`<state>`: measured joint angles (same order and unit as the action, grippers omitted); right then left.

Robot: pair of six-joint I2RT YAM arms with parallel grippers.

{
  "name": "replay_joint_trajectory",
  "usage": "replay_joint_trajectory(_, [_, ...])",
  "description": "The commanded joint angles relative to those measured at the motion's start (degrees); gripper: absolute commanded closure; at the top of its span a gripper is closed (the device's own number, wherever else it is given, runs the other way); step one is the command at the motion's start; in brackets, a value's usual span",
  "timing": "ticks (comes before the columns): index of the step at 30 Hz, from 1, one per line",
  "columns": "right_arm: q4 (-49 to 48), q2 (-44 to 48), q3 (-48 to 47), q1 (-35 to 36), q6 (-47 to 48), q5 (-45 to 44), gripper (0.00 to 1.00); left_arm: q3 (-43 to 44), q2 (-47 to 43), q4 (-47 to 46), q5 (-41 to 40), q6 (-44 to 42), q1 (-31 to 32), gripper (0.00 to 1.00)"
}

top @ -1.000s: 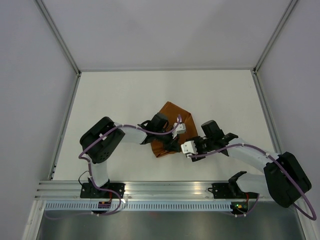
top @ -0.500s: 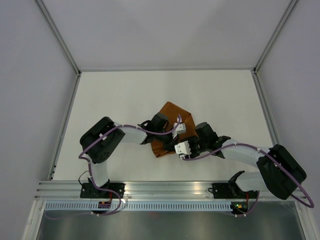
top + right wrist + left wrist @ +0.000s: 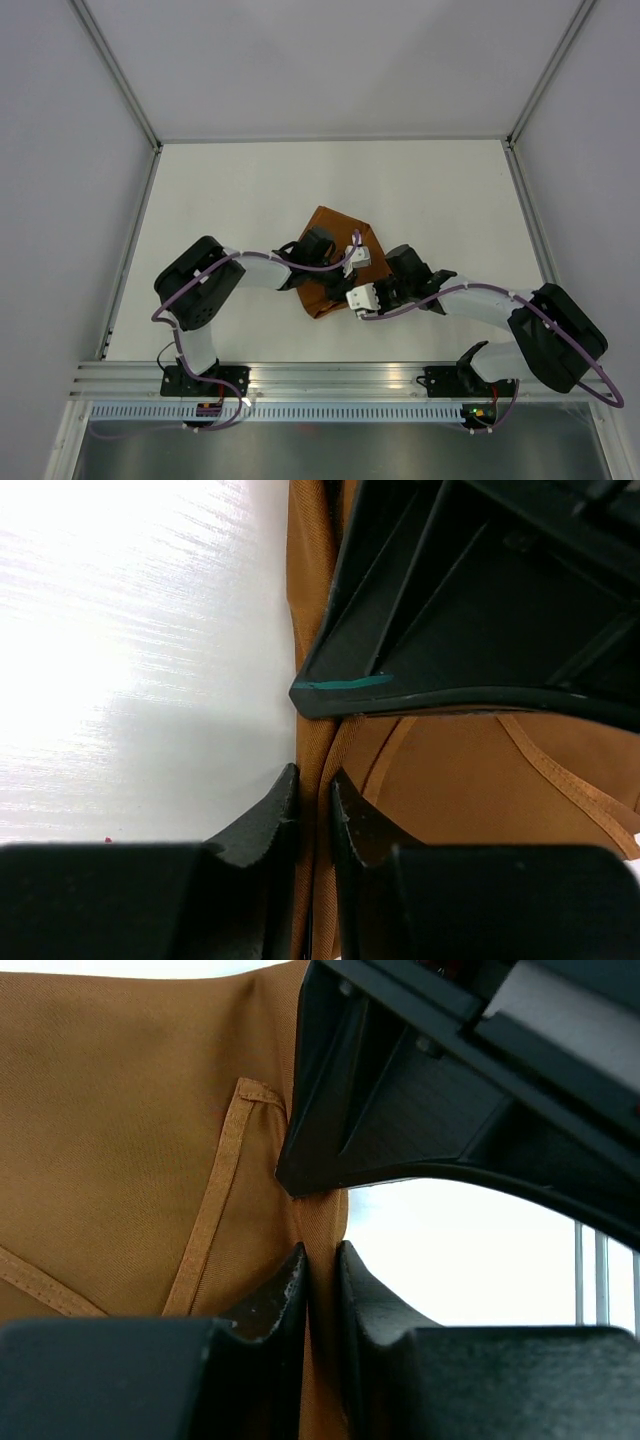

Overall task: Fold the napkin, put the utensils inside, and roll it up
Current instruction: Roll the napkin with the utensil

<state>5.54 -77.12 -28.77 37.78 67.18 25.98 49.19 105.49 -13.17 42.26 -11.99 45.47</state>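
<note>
At table (image 3: 230, 200) centre the napkin (image 3: 340, 225) is laid, its bulk toward 12 o'clock from both pincers. Its 5 o'clock edge is clamped by the left pincer (image 3: 322, 1270) and, just beside it, by the right pincer (image 3: 313, 790). Neither arm is nearer. No cutlery is seen.

Soft, even overhead light bathes the white matte surface (image 3: 250, 200) in the top view, leaving only faint shadows. In the right wrist view the same surface blows out to streaky glare at left. Close to the lens, the left tool (image 3: 321, 1260) goes dark and soft, while the rust-orange fabric napkin (image 3: 120, 1110) shows crisp hem stitching.
</note>
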Motion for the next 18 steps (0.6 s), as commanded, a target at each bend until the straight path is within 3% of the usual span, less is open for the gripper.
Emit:
replay_joint_trajectory(1, [4.3,-1.45,-2.16,-0.07,0.76,-1.28,0.86,-0.15,-3.8,-2.04,0.47,1.09,0.23,0.77])
replay_joint_trajectory(9, [12.38,-4.0,-6.11,-0.16,-0.29,0.39,0.9,-1.55,-7.93,-3.7,-7.79,3.81,0.23,0.71])
replay_joint_trajectory(18, [22.49,-7.07,-12.52,-0.16,-0.73,2.15,0.93,-10.86,-19.26,-13.46,-30.72,11.37,-0.91,0.73])
